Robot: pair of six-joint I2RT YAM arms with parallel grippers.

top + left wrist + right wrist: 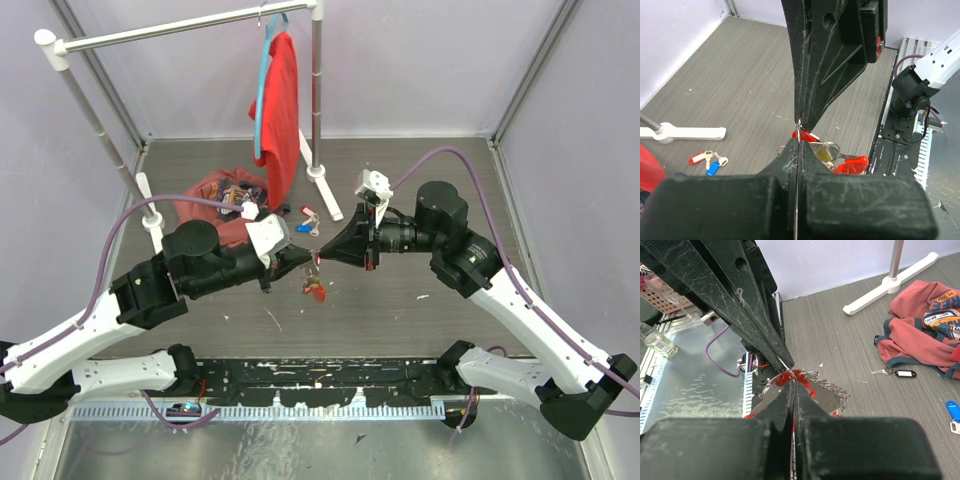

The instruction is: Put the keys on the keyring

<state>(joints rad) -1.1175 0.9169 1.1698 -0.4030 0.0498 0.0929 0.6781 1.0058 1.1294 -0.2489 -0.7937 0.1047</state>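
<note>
My two grippers meet tip to tip above the middle of the table. The left gripper [312, 257] is shut on a thin silver metal edge of the keyring [315, 285], also seen in its own view [798, 142]. The right gripper [322, 256] is shut on the same bunch [794, 383]. The silver chain [835, 386] hangs below the tips, with the red tag [852, 164] and yellow tag [825, 154]. Loose keys with red and blue tags [707, 161] lie on the table behind [308, 214]. A key with a black tag [896, 372] lies near the shirt.
A red shirt [222, 192] lies crumpled at the back left [925, 322]. A white clothes rack [180, 30] stands behind with a red shirt on a blue hanger [278, 105]; its foot [322, 185] rests near the loose keys. A black rail [320, 375] runs along the near edge.
</note>
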